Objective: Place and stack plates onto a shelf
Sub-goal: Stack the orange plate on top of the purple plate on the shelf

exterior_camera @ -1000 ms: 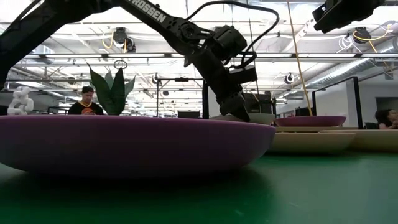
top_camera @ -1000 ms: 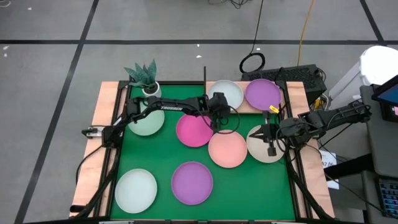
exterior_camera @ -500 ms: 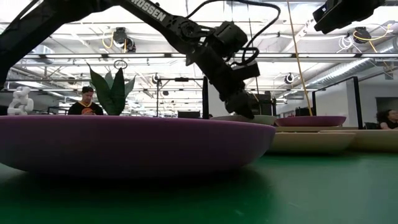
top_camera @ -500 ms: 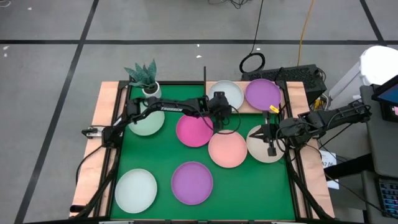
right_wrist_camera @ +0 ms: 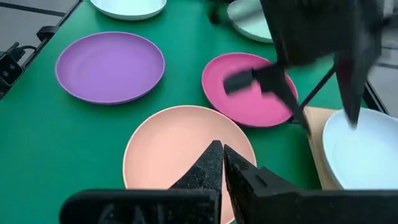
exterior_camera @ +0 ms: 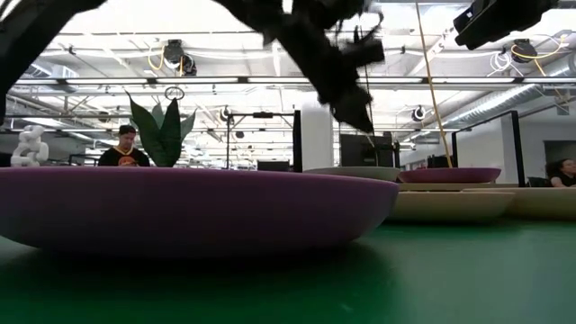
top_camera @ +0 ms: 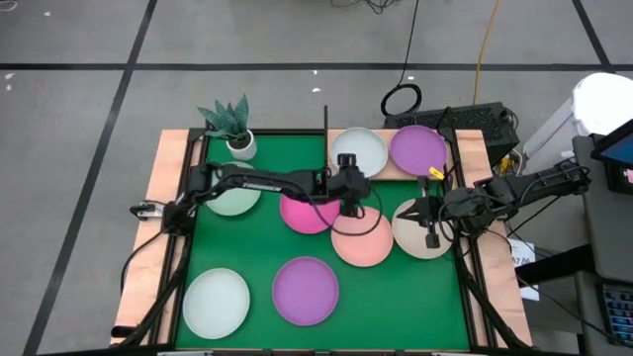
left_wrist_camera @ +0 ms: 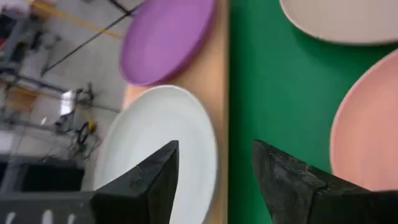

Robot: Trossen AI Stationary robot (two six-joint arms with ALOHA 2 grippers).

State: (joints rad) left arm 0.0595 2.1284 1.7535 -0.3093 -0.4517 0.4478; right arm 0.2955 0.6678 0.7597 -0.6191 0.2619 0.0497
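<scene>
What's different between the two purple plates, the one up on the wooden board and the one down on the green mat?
The purple plate on the shelf rests on the light wooden board at the far edge, beside a pale plate. The purple plate on the mat lies on the green mat near the front, with no plate touching it. Both are round, shallow, and look the same size and colour.

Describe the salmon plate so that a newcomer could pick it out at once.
Start at the wooden shelf on the green mat's far edge, bearing a white plate and a purple plate. Come toward the mat's middle: the salmon plate lies between the hot pink plate and the beige plate, the only orange-pink one.
</scene>
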